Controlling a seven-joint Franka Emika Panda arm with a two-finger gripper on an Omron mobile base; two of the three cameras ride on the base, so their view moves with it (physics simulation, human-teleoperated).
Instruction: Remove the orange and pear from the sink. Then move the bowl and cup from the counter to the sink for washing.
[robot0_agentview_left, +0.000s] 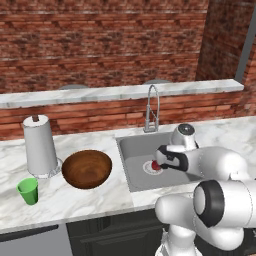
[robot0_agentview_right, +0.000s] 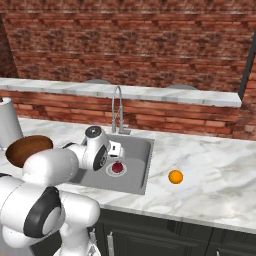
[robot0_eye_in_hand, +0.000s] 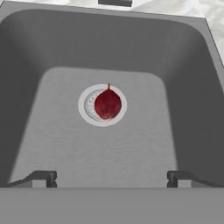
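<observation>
The dark red pear (robot0_eye_in_hand: 107, 104) lies on the round white-rimmed drain of the grey sink (robot0_eye_in_hand: 52, 131), its stem pointing to the back wall. My gripper (robot0_eye_in_hand: 111, 177) hangs open above the basin, short of the pear, with nothing between its fingers. From the base, the pear (robot0_agentview_left: 156, 166) (robot0_agentview_right: 118, 168) shows just below the hand (robot0_agentview_left: 169, 157) (robot0_agentview_right: 115, 151) over the sink (robot0_agentview_left: 131, 150) (robot0_agentview_right: 138, 165). The orange (robot0_agentview_right: 175, 176) rests on the counter (robot0_agentview_right: 215, 175) right of the sink. The brown wooden bowl (robot0_agentview_left: 86, 169) (robot0_agentview_right: 27, 149) and the green cup (robot0_agentview_left: 28, 191) stand on the counter (robot0_agentview_left: 75, 200) left of it.
A paper towel roll (robot0_agentview_left: 40, 145) (robot0_agentview_right: 9, 122) stands upright behind the bowl. The tall curved tap (robot0_agentview_left: 152, 107) (robot0_agentview_right: 119, 110) rises at the sink's back edge. A higher marble ledge (robot0_agentview_left: 120, 92) runs along the brick wall.
</observation>
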